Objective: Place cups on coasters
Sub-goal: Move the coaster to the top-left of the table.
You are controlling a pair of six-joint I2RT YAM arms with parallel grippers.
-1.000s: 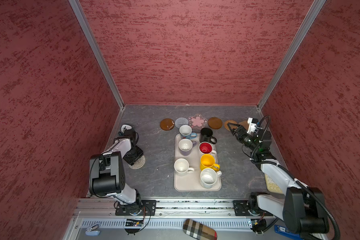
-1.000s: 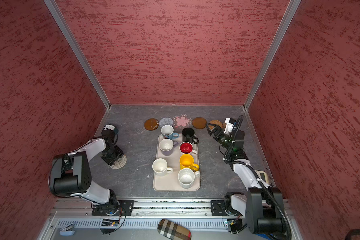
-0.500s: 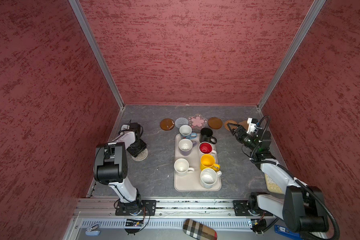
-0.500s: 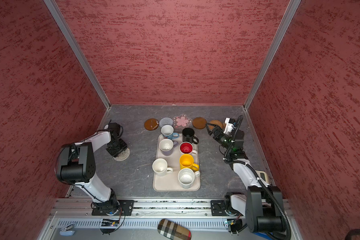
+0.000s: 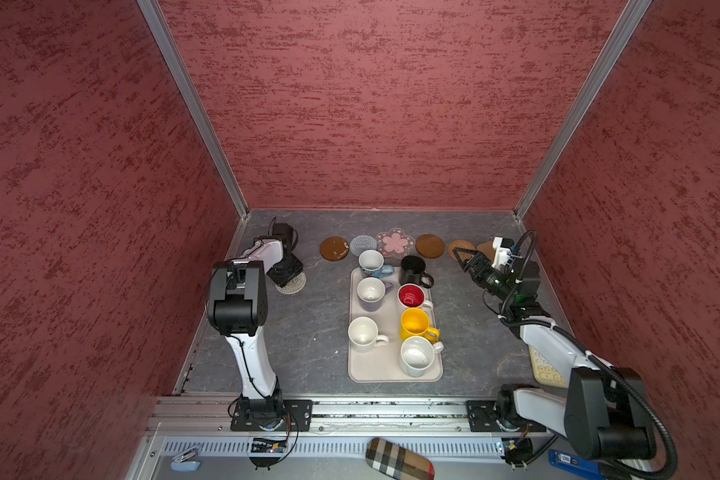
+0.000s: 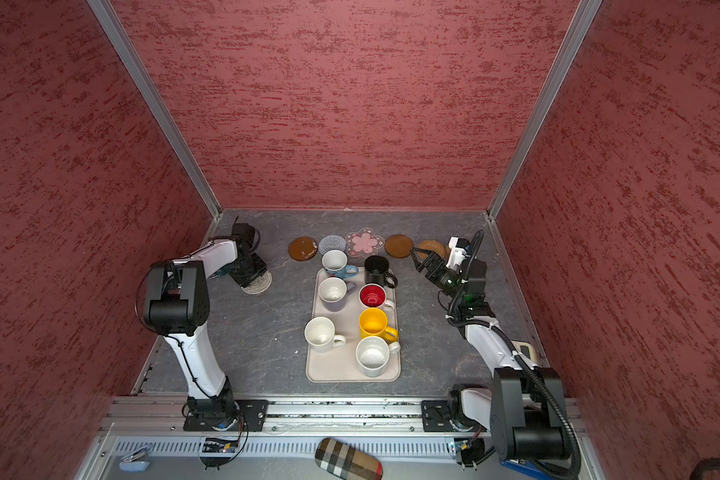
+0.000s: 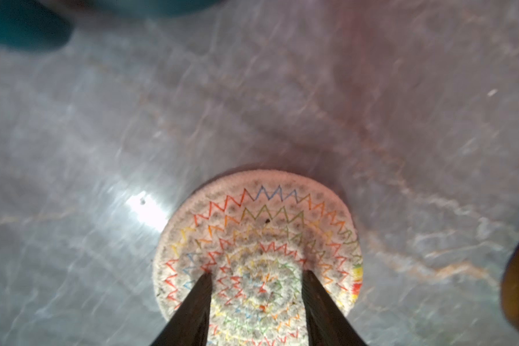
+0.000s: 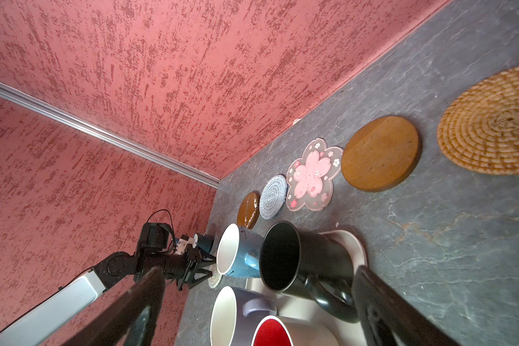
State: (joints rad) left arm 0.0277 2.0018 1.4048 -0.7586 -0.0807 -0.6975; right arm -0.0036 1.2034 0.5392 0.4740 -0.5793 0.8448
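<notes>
Several cups stand on the beige tray (image 5: 391, 374): black (image 5: 413, 269), lavender (image 5: 370, 291), red-lined (image 5: 411, 296), yellow (image 5: 415, 323) and two white. A blue-based cup (image 5: 371, 262) sits at the tray's far edge. Coasters line the back: brown (image 5: 334, 248), grey spiral (image 5: 362, 245), pink flower (image 5: 395, 242), brown (image 5: 430, 246), wicker (image 5: 460, 248). My left gripper (image 7: 257, 272) stands partly open, both fingertips pressed on the top of a pale stitched coaster (image 7: 258, 227) left of the tray. My right gripper (image 8: 258, 271) hovers open beside the black cup (image 8: 306, 257).
A tan piece (image 5: 486, 247) shows behind the right gripper. A cream block (image 5: 547, 368) lies by the right wall. A plaid case (image 5: 400, 459) lies in front of the rail. Red walls close in three sides.
My left gripper has slid toward the back wall, and the pale stitched coaster under its tips has moved with it. The right arm has stayed still.
</notes>
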